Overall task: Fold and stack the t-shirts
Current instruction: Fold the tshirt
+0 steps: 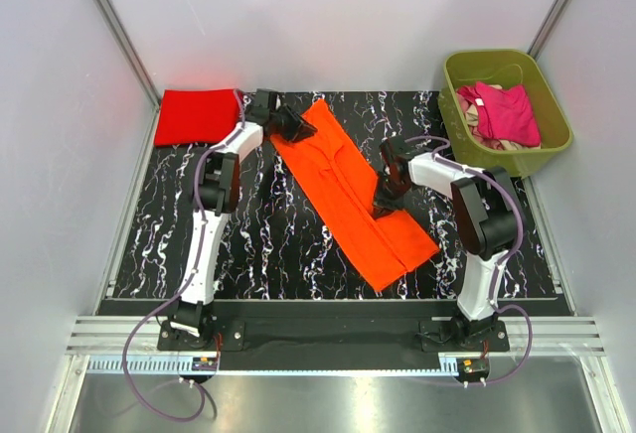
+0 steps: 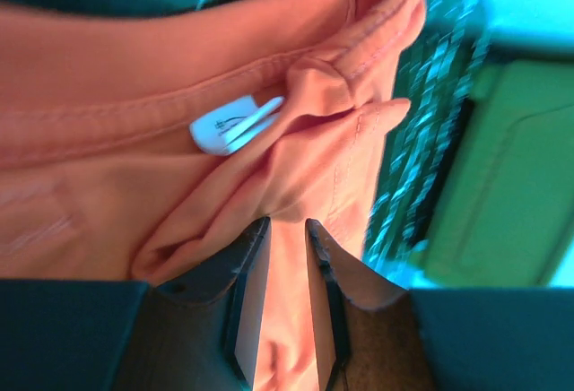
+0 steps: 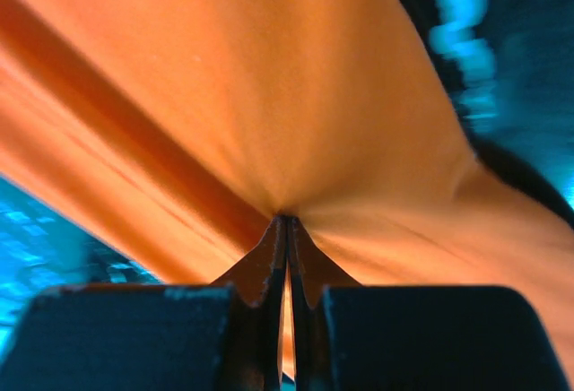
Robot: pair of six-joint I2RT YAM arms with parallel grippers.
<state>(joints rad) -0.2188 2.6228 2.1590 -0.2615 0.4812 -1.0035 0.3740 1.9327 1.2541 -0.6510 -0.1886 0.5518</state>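
Matt orange cloth shirt (image 1: pixel 356 195) on glossy black marbled table (image 1: pixel 258 244)

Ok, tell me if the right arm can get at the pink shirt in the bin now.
Probably not yet: the right gripper is shut on the orange shirt. Once freed, likely yes: the pink shirt lies uncovered in the bin nearby.

The left arm (image 1: pixel 214 190) stretches up into the upper left part of the frame. The left gripper (image 1: pixel 294 127) points right and is partly open over the orange fabric (image 1: pixel 348 180). The right arm (image 1: pixel 477 215) bends toward the centre, and the right gripper (image 1: pixel 386 198) has its jaws pressed together on the same fabric.
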